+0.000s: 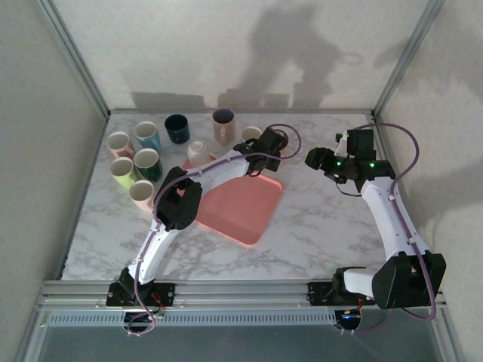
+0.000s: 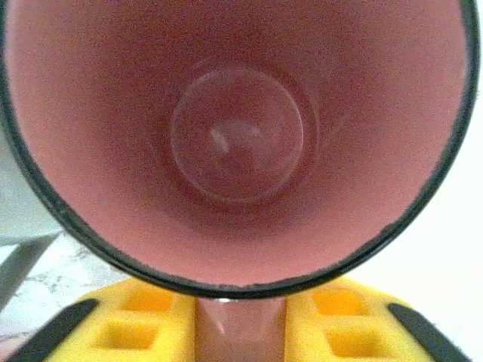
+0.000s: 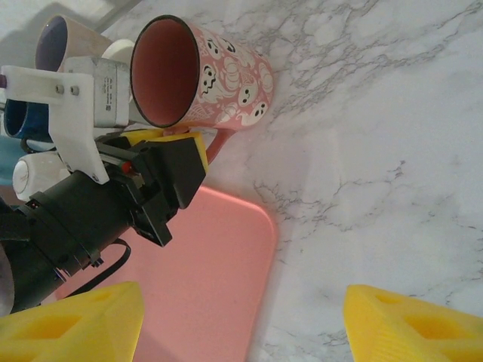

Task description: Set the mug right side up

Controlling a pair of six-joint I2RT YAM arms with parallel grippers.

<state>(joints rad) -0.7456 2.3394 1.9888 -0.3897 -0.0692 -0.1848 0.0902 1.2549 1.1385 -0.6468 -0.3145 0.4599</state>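
The mug (image 3: 226, 72), pink with a pale skull-like pattern and a dark rim, stands upright on the marble table (image 3: 377, 151), just past the far right corner of the pink tray (image 3: 204, 279). From above it sits near the far middle of the table, right of a cluster of other mugs (image 1: 143, 158) standing at the far left.

The left gripper (image 3: 177, 139) reaches in from the tray side. Its yellow fingers (image 2: 128, 324) sit on either side of the mug's handle, pressed to it with no gap to be seen. In the left wrist view the open mouth faces straight back at the camera, and the pink inside and round bottom show above the fingers.

The right gripper (image 3: 241, 324) hangs well apart to the right of the mug, above bare table. Its fingers (image 3: 72, 324) are spread wide with nothing between them.

Whether the mug's base rests fully on the table or is partly lifted cannot be told.
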